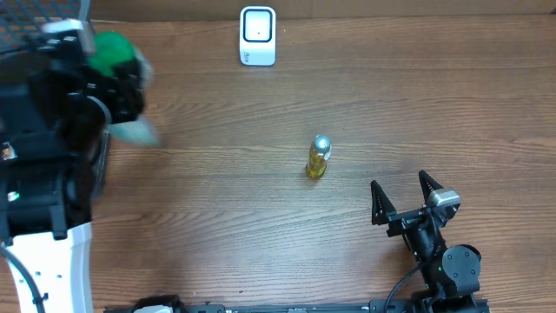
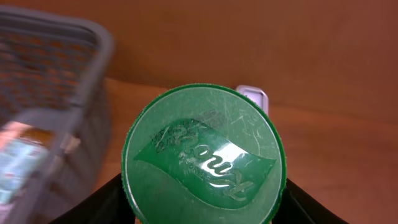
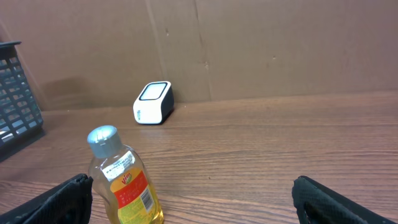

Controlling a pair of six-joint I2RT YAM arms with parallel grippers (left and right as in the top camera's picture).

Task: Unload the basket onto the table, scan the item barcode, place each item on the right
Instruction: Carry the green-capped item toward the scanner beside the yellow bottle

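Observation:
My left gripper (image 2: 204, 208) is shut on a round container with a green lid (image 2: 204, 155); a black finger presses each side of it. From overhead the container (image 1: 111, 50) is a blurred green shape at the far left, above the table. The white barcode scanner (image 1: 258, 36) stands at the table's back edge, and its top (image 2: 252, 94) peeks out behind the lid. Near the front right, my right gripper (image 1: 404, 196) is open and empty. A small yellow bottle (image 1: 318, 158) with a silver cap stands ahead and left of it, its barcode label facing the right wrist camera (image 3: 121, 180).
A grey mesh basket (image 2: 56, 93) with packaged goods inside sits at the far left, beside the left arm. It also shows at the left edge of the right wrist view (image 3: 15, 93). A brown wall (image 3: 249, 50) backs the table behind the scanner (image 3: 153, 102).

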